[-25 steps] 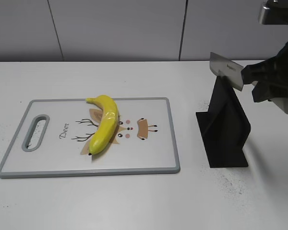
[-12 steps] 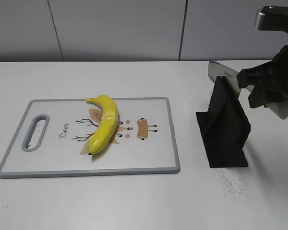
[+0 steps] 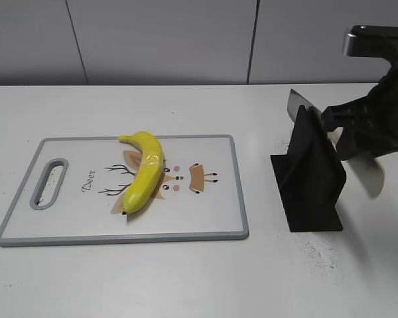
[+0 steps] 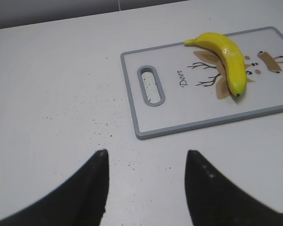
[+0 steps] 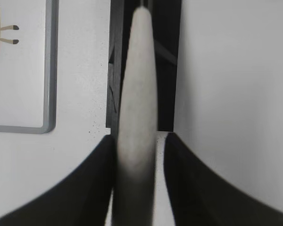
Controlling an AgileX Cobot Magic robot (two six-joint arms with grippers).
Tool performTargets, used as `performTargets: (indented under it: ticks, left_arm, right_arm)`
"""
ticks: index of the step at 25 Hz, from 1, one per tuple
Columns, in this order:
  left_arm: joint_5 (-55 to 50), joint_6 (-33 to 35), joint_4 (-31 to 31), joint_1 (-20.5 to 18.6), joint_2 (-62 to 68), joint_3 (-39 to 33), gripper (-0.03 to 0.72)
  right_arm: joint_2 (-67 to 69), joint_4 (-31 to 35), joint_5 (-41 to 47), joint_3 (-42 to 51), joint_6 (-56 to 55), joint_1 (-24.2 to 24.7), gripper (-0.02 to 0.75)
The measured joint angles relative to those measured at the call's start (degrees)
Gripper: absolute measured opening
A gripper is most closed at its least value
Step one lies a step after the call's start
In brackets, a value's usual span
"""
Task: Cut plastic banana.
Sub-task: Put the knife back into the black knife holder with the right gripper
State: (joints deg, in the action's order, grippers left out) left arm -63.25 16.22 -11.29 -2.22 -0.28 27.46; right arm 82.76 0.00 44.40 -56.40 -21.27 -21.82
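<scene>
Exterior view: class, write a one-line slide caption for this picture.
Right gripper opens by a knife at the black stand; the plastic banana lies uncut on the cutting board.

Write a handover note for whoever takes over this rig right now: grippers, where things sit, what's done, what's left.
Right gripper: opening at the pale handle of the steel knife, whose blade is at the black knife stand.
Left gripper: open, holding nothing, over bare table short of the board.
Glossy yellow plastic banana: whole, lying on the white grey-rimmed cutting board.
Done: right gripper brought to the knife.
Left: grip the knife, bring it to the board and cut the banana.
</scene>
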Motion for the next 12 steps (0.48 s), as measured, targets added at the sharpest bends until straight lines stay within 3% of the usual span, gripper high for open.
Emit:
performTargets:
  ticks: [4, 6, 12]
  left_arm:
    - [0.0, 0.0, 0.0, 0.1, 0.0, 0.0, 0.499]
    - [0.0, 0.0, 0.0, 0.1, 0.0, 0.0, 0.499]
    - [-0.1, 0.0, 0.0, 0.1, 0.0, 0.0, 0.499]
  right_arm:
    - [0.0, 0.0, 0.1, 0.0, 0.1, 0.0, 0.533]
    - [-0.1, 0.0, 0.6, 0.0, 0.7, 0.0, 0.621]
    - [-6.8, 0.0, 5.6, 0.0, 4.7, 0.0, 0.647]
